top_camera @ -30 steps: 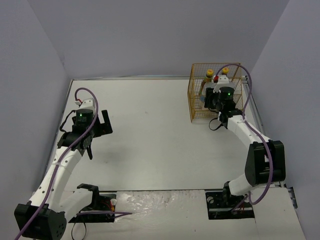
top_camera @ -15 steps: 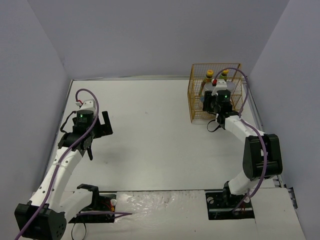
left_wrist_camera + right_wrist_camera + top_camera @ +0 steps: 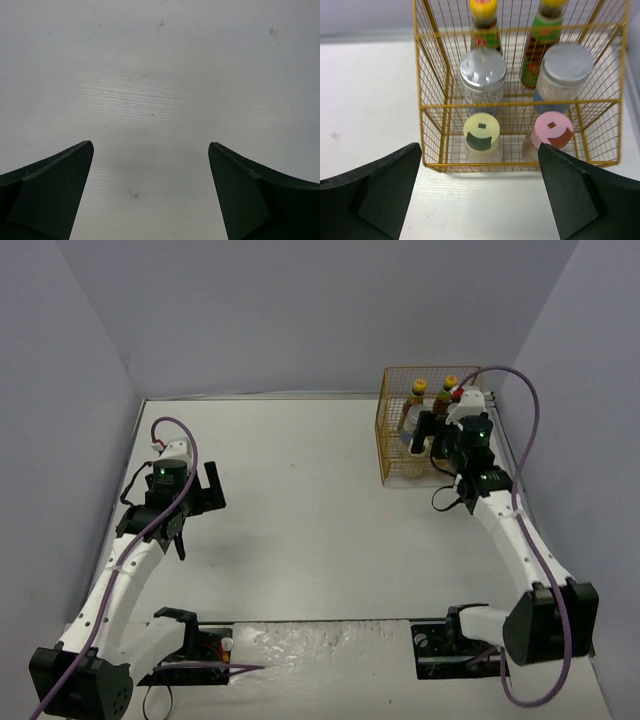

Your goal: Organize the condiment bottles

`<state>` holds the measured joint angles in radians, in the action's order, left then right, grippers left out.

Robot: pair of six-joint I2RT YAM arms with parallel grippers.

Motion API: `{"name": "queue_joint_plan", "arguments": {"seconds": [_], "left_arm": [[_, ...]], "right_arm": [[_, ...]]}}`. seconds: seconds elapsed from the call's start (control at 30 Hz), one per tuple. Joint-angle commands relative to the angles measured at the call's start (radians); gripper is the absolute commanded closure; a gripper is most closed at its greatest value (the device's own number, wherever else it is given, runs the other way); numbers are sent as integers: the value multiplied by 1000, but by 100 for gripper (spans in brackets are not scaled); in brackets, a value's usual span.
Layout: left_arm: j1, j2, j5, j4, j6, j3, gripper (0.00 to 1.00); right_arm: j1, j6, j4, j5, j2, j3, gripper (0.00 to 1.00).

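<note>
Plain lilac-grey walls are enclosing the frame's top and both sides. A flat white matte tabletop is filling the centre.

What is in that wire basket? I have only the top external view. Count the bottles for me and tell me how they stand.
Observer: The right wrist view shows six bottles upright in the yellow wire basket, in three rows of two.
Operator: Name the row nearest that camera.
Observer: The yellow-green-capped bottle is on the left and the pink-capped bottle is on the right.
Operator: Report the right gripper.
Observer: The right gripper is open and holds nothing. Its fingers are on the near side of the basket.
</note>
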<state>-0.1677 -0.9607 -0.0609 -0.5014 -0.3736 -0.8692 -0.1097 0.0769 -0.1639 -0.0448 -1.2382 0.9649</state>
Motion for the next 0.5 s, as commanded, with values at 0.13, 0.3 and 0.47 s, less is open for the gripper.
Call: {"name": "queue_joint_plan", "arguments": {"seconds": [0.13, 0.3, 0.47], "left_arm": [[6, 40, 28, 48, 29, -24, 3], [5, 100, 20, 39, 63, -9, 3], [4, 165, 5, 6, 70, 17, 3]], "right_arm": [[8, 139, 116, 71, 415, -60, 0], [-7, 153, 247, 172, 667, -130, 0], [-12, 105, 392, 170, 756, -87, 0]]}}
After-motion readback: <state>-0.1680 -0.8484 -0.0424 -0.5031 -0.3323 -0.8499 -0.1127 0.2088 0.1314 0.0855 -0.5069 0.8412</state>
